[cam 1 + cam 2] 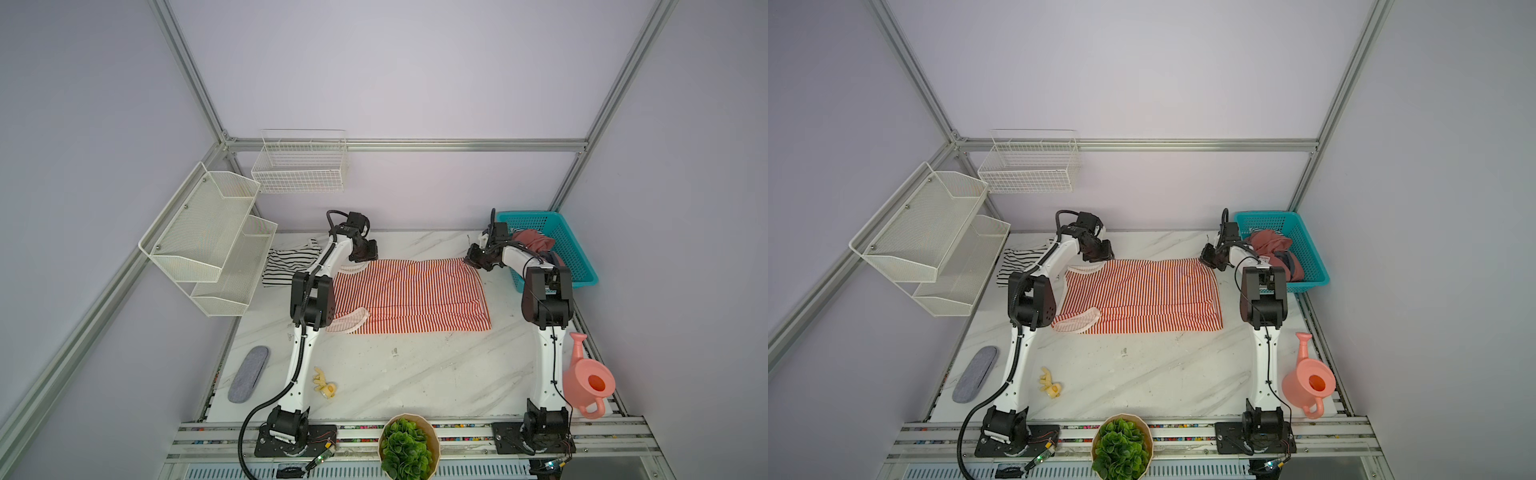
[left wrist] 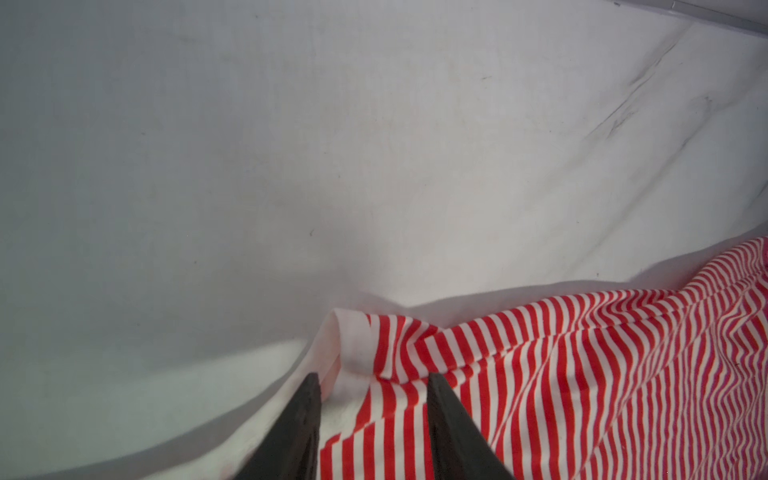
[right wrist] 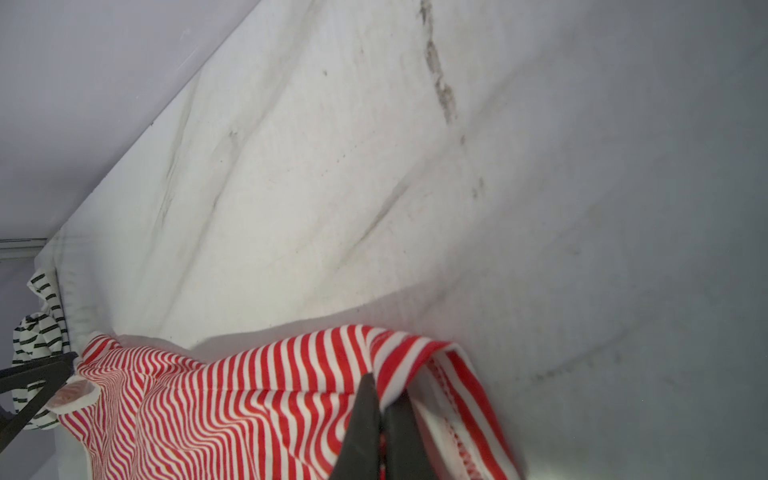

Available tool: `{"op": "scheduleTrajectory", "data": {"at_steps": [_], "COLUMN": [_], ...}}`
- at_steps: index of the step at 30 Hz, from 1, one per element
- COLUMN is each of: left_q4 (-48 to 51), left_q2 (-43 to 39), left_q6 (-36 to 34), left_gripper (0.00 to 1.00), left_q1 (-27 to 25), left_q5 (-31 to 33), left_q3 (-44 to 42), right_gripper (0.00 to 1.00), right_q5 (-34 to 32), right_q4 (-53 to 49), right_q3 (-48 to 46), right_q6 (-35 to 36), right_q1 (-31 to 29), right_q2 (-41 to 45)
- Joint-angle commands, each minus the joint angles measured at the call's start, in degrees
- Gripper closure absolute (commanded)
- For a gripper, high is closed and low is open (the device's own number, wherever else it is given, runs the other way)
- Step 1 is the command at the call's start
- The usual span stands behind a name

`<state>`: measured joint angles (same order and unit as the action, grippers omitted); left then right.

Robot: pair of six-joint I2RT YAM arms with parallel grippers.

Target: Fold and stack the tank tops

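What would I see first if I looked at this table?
The big red-and-white striped top, spread flat in the middle of the table. The right gripper pinches its far right corner, and a pink watering can stands at the table's right edge.

The white marble-patterned table (image 1: 415, 374) carries the red-and-white tank top (image 1: 415, 295), spread mostly flat across its middle toward the back. The black-and-white tank top (image 1: 286, 266) lies folded near the back left corner. A teal basket (image 1: 579, 257) stands at the back right and a pink watering can (image 1: 578, 371) at the front right edge, while a grey oval pad (image 1: 248, 374) and a small yellow object (image 1: 325, 384) lie front left.
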<state>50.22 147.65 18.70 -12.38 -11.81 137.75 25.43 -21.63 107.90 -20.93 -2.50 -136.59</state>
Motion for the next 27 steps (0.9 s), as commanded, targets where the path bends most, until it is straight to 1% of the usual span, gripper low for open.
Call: {"op": "scheduleTrajectory", "data": {"at_steps": [1,4,10,14,18,19,20,23,25,27], "left_q4": [-1.4,-1.4,-1.4,-1.4,-1.4,-1.4,-1.4,-1.3,-1.4,-1.4], "left_q2": [0.3,0.4,0.6,0.7,0.9,1.0,0.9,0.9,1.0,1.0], "left_q6": [0.6,0.9,0.6,0.3,0.0,-0.1,-0.2,-0.2,0.0,0.3], "left_gripper": [0.65,0.72,0.82,0.91,0.94,0.92,0.84,0.7,0.66,0.65], "left_q1": [0.3,0.3,0.4,0.3,0.4,0.3,0.3,0.3,0.4,0.3], "left_q5": [-1.1,-1.5,-1.2,-1.2,-1.2,-1.0,-1.1,-1.3,-1.7,-2.1], "left_q3": [4.1,3.5,2.8,2.4,1.7,1.6,1.4,1.0,1.1,1.1], "right_gripper": [1.0,1.0,1.0,1.0,1.0,1.0,1.0,1.0,1.0,1.0], "right_q5": [0.2,0.2,0.4,0.6,0.6,0.7,0.7,0.7,0.8,0.9], "right_q4": [0.4,0.4,0.4,0.4,0.5,0.5,0.5,0.6,0.6,0.6], "right_q3": [0.0,-0.2,-0.5,-1.0,-1.7,-2.0,-2.1,-2.5,-2.8,-2.9], "right_q6": [0.3,0.4,0.6,0.8,1.1,1.1,1.2,1.3,1.4,1.4], "right_q1": [0.4,0.4,0.4,0.4,0.4,0.4,0.5,0.5,0.5,0.5], "right_q2": [-0.6,-0.5,-0.2,0.2,0.6,0.7,0.8,1.0,0.9,0.9]}}
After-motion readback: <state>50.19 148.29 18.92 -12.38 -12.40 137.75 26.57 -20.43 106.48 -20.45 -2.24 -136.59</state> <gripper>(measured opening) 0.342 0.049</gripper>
